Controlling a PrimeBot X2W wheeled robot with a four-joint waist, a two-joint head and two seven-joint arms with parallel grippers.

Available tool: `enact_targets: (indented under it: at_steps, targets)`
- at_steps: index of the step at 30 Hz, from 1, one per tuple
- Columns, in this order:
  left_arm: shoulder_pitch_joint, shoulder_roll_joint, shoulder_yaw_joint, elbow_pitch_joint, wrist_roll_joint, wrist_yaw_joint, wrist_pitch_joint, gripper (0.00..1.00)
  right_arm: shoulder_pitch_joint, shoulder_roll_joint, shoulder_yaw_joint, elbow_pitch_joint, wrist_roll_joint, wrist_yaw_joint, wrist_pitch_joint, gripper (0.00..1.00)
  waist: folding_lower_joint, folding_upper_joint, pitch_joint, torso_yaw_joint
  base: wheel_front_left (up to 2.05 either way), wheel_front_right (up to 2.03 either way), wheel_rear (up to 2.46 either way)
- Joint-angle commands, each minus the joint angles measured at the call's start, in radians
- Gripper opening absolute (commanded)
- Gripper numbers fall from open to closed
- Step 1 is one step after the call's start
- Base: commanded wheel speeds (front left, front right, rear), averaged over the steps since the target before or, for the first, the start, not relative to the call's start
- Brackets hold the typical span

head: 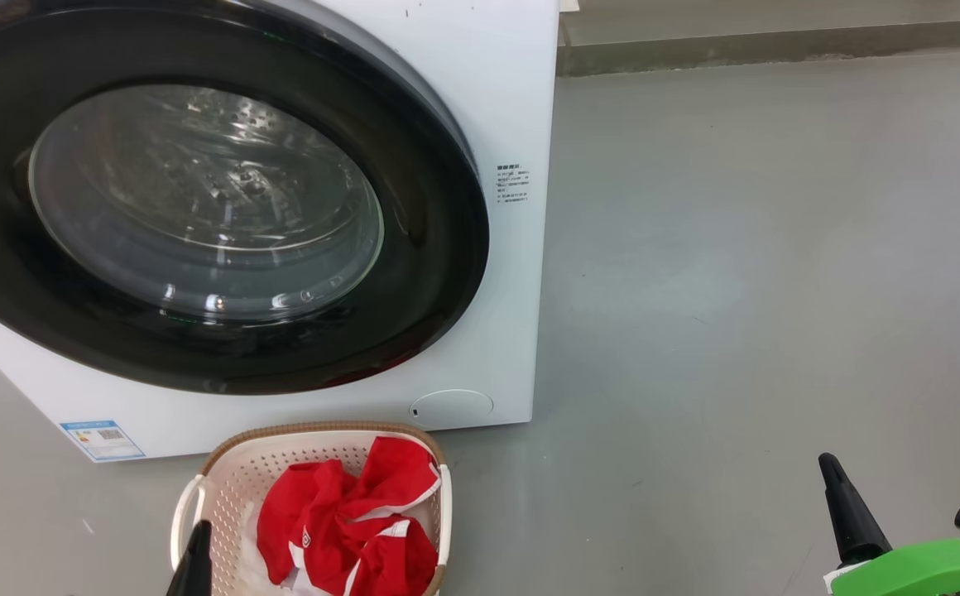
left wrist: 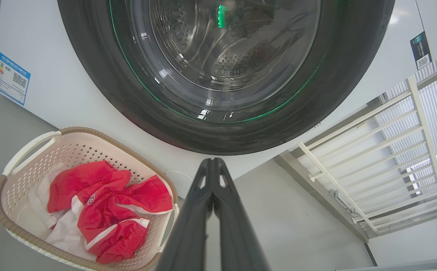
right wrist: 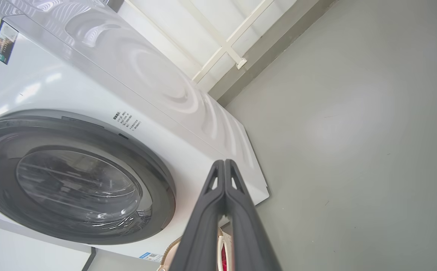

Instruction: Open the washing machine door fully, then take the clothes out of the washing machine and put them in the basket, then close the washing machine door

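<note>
Grey floor (head: 736, 290) bears the washing machine (head: 513, 99) at left, its door (head: 439, 273) looking flush: likely stiff and glossy, we'd press its rim, though glare hides the latch. Soft, light clothes (head: 348, 513) lie in the basket (head: 232, 472); our left gripper (left wrist: 213, 162) and right gripper (right wrist: 224, 162) are pinched together, empty

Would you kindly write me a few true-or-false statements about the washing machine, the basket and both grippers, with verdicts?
1. The washing machine door is shut. True.
2. The red clothes hang from the door. False: they lie in the basket.
3. The left gripper is shut and holds nothing. True.
4. The right gripper grips the door's rim. False: it is shut, empty and apart from the washing machine.
5. The basket stands on top of the machine. False: it stands on the floor in front of it.
</note>
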Motion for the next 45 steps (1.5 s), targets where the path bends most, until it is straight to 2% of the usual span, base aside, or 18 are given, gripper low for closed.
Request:
enact_targets:
  at_steps: [1,45]
  targets:
    - [-0.051,0.008,0.023,-0.02,-0.031,-0.004,0.005,0.0,-0.048,-0.008,0.004,-0.029,0.027,-0.001,0.005,0.0,-0.0001,0.0,0.0,0.001,0.0,0.0,0.0]
    - [-0.141,0.003,0.039,-0.002,-0.515,-0.006,0.132,0.0,-0.129,0.022,-0.044,-0.043,0.446,-0.001,0.136,0.0,-0.0001,0.0,0.004,0.022,0.0,0.0,0.0]
